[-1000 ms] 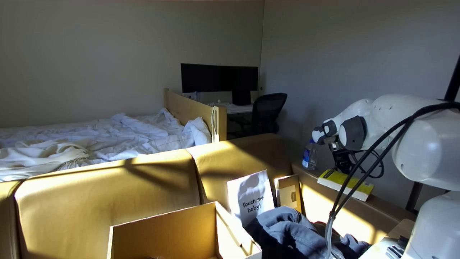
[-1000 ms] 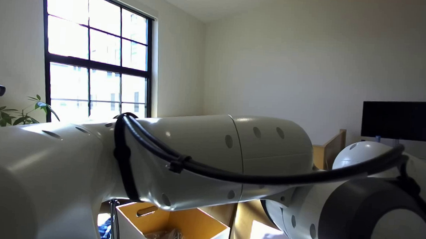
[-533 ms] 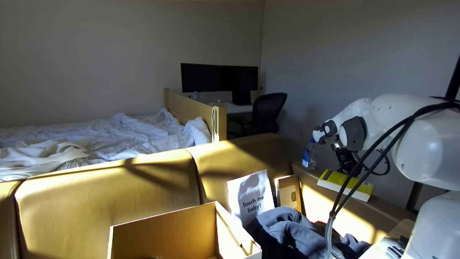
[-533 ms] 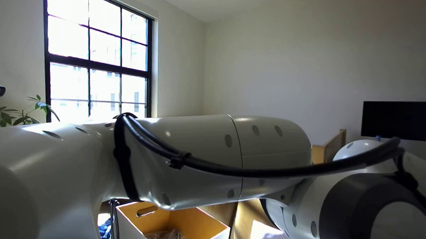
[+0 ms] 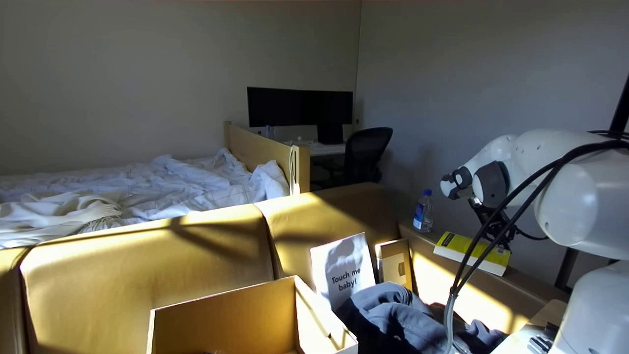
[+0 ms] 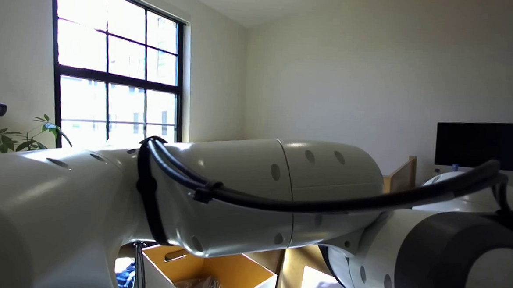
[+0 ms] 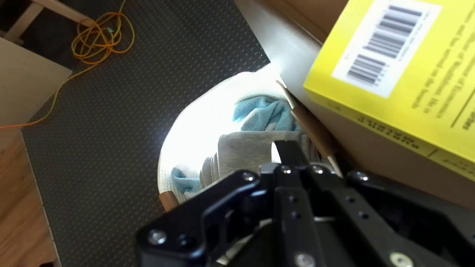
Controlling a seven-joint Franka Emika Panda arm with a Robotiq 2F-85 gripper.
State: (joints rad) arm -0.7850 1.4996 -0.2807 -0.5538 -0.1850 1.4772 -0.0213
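At nine o'clock in the wrist view lies a dark speckled mat (image 7: 111,129); about the centre sits a white basket (image 7: 191,129); at two o'clock, a yellow book (image 7: 400,85) lies flat. The pincer (image 7: 290,150), extending from five o'clock, is closed in front of grey fabric (image 7: 245,152) in the basket; contact cannot be judged. At the pincer's eleven o'clock lies blue cloth (image 7: 265,111).

Against 1 second ago, the gripper (image 5: 505,241) is tilting further and shifting away from the bottle (image 5: 423,214) toward the opposite end of the book (image 5: 455,245). The arm (image 5: 582,204) is uncovering the bottle's cap (image 5: 427,192) in an exterior view, and its cable (image 6: 295,206) is sagging less.
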